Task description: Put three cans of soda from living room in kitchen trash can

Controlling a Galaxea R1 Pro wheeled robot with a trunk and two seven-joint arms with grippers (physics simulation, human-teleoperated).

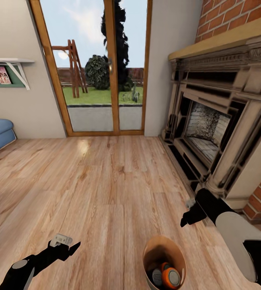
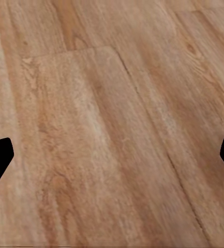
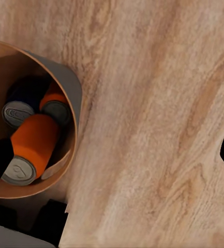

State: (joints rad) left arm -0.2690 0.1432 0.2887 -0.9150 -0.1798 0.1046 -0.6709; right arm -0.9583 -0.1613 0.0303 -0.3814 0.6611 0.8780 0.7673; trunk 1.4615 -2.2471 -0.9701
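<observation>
All three cans (image 3: 31, 150) seen inside trash can (image 1: 154, 245) near fireplace (image 1: 210, 133). Both hands (image 1: 64, 243) spread apart, nothing gripped. Bin easily tipped if bumped by right hand (image 1: 188, 215).

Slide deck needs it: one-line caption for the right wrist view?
Right wrist camera looks down on the bin standing on the wood floor, holding two orange cans and one dark blue can.
</observation>
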